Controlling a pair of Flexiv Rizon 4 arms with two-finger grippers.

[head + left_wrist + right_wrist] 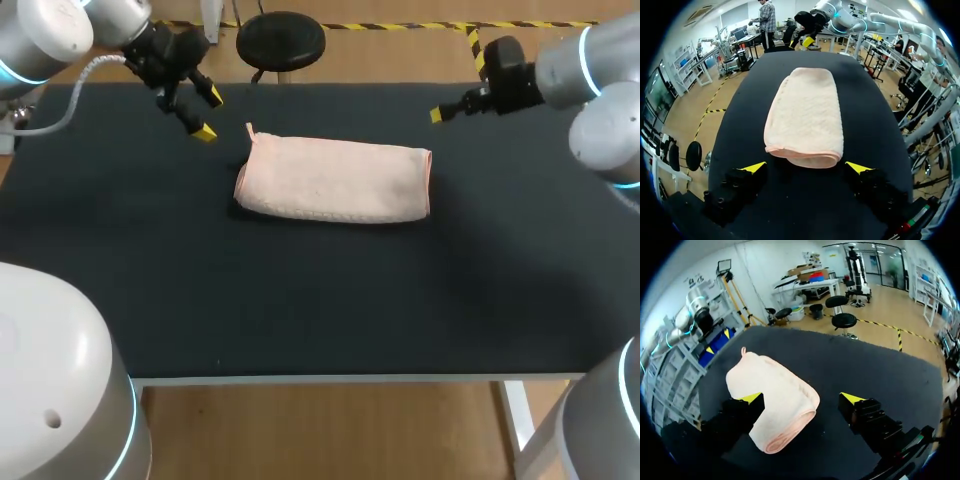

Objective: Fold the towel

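inner layers of towel (335,180) hidden

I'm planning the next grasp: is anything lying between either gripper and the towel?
Nothing visible does. Only bare table separates the open left gripper from one end of the towel and the open right gripper from the other.

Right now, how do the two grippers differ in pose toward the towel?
The left gripper hangs by the end of the towel with the small loop; the right gripper by the opposite end. The left gripper's fingers line up squarely with the towel; the right gripper's are offset, the towel ahead of one finger only. Both are open, holding nothing.
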